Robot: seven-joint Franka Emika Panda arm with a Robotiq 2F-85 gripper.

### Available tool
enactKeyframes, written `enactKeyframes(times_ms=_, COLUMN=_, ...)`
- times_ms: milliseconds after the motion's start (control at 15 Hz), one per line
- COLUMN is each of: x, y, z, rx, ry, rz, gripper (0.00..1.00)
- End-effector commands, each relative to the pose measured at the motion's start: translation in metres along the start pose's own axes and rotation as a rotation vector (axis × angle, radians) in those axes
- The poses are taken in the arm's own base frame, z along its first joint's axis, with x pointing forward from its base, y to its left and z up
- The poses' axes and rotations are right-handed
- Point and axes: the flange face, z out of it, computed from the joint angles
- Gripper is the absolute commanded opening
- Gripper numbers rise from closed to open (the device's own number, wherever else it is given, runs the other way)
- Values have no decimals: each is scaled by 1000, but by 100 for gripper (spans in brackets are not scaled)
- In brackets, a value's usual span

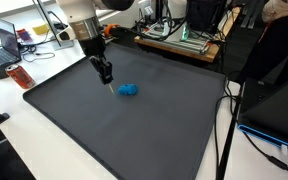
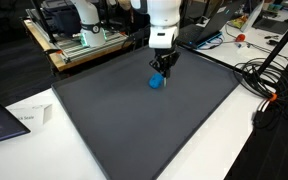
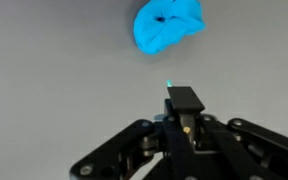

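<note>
Dark grey mat point(image 1: 134, 135) covers most of the white worktop point(image 1: 19, 140). Around it I see a cluttered lab, with a laptop point(image 1: 4, 42), an electronics rack point(image 2: 84, 40) and cables point(image 2: 264, 80) trailing off one edge. The blue lump point(image 1: 128, 90) lies on the mat, toward its far side in both exterior views, just beside the jaws. They hang from the arm point(image 1: 84, 25) with their tips nearly together and a thin pale stick between them, low over the mat. In the wrist view the blue lump point(image 3: 167, 25) sits ahead of the tips with bare mat between. Its long axis runs roughly across that view, and I can make out no front or back on it. Its upper edge is cut off by the frame, and I cannot tell what it is made of. In an exterior view the jaws overlap the blue lump point(image 2: 156, 82), so no gap shows there.
</note>
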Motion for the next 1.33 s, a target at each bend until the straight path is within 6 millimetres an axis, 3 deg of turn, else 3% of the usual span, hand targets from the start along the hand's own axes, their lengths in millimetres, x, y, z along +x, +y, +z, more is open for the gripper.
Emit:
enactKeyframes(times_ms=0, x=1, y=1, z=-1, rx=3, ry=0, rz=1, gripper=12)
enactKeyframes(times_ms=67, x=1, y=1, z=-1, rx=5, ry=0, rz=1, gripper=12)
enactKeyframes(times_ms=133, x=0, y=0, z=-1, rx=6, ry=0, rz=-1, gripper=3)
enactKeyframes(times_ms=533, x=5, y=28, z=9, rx=46, ry=-50, rz=21, gripper=3)
enactKeyframes(times_ms=867, x=13, y=60, z=6, rx=128, ry=-81, rz=79, gripper=3)
enactKeyframes(times_ms=1267, x=21, y=79, z=11, rx=229, ry=-123, rz=126, gripper=3)
